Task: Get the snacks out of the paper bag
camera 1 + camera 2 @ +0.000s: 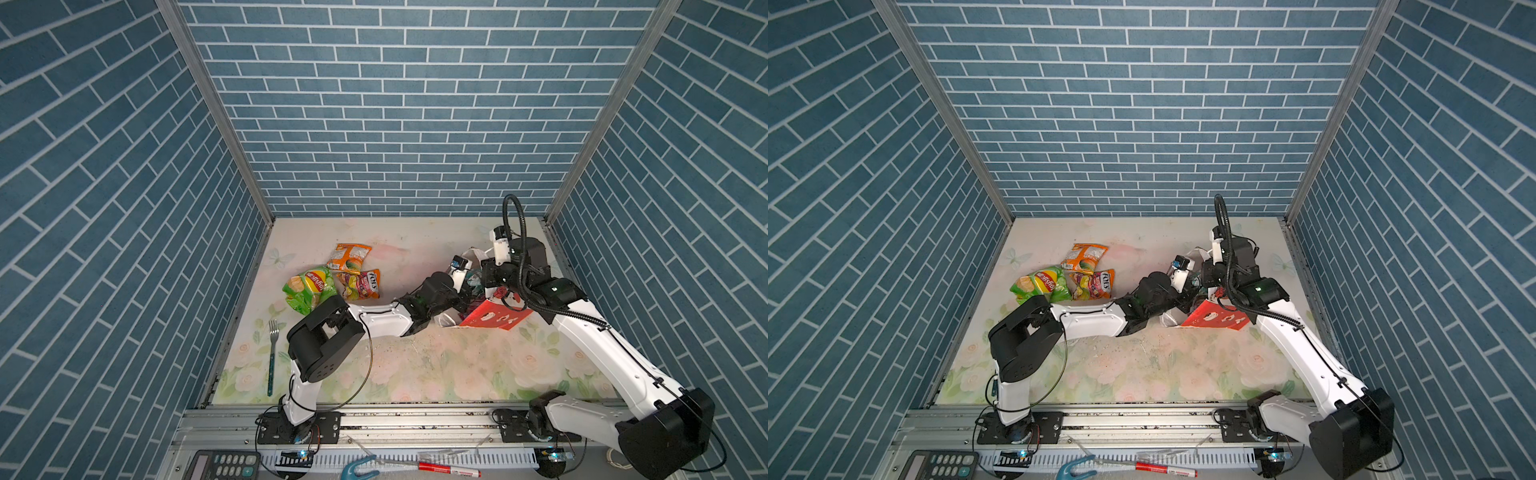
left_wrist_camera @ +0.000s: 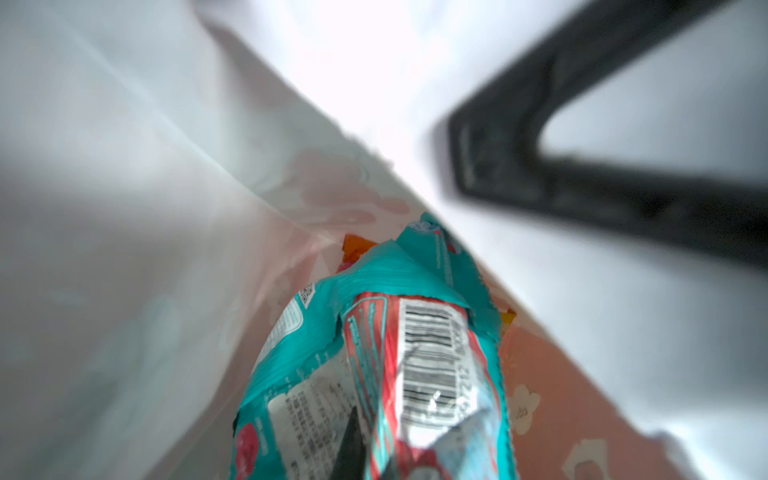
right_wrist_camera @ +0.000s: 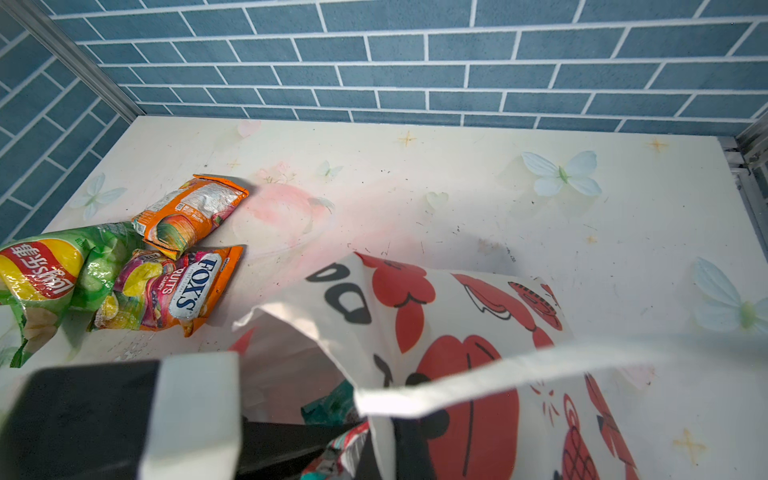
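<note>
Left wrist view shows the left tool (image 2: 368, 461) pinching a teal packet (image 2: 374, 353) inside the paper bag (image 3: 457, 332); the right tool (image 3: 405, 451) pinches its rim. We count three out on the table (image 1: 415, 365): chip bag (image 1: 309, 289), orange packet (image 1: 348, 257), FOX'S bag (image 1: 361, 284); others remain inside

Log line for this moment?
left gripper: shut on teal packet in paper bag; right gripper: shut on its rim; out: Lay's bag, FOX'S bag, orange packet

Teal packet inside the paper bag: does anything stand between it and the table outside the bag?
Nothing visible but the bag itself blocks it. The left pincer grips the teal packet inside the paper bag, whose mouth the right pincer holds open by the rim. Only the bag's own walls surround the packet.
</note>
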Tool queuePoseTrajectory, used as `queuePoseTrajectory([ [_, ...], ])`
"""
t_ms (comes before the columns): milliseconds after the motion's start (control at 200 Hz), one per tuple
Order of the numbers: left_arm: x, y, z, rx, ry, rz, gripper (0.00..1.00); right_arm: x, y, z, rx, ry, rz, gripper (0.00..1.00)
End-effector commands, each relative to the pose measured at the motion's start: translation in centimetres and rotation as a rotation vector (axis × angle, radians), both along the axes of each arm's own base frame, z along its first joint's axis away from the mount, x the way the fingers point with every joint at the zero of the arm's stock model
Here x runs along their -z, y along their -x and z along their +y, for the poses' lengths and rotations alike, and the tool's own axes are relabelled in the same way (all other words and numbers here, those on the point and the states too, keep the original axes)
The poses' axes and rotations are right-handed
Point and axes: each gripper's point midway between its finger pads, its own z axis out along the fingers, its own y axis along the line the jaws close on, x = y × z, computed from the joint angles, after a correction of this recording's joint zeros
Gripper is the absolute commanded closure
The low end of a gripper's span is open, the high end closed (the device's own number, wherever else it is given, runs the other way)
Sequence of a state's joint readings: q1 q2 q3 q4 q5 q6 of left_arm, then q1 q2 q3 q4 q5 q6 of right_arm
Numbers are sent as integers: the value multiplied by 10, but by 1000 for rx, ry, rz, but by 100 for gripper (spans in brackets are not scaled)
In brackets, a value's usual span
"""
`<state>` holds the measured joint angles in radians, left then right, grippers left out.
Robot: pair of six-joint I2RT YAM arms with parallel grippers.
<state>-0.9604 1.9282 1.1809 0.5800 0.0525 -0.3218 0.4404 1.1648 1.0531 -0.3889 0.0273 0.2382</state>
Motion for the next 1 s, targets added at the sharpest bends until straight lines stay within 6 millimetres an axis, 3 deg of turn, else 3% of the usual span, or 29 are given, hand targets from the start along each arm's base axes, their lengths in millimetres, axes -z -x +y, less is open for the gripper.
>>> queuePoseTrajectory([
  [0,-36,-5,5,-18,58,-64,100,9,3,-4,9,35,23,100],
  [265,-51,-8,19,-33,77,-66,100,8,4,-9,24,61,15,100],
  [645,-47,-21,63,-56,156,58,100,14,1,-12,39,94,27,100],
  [995,-67,-15,67,30,272,95,100,18,-2,-8,33,107,33,100],
])
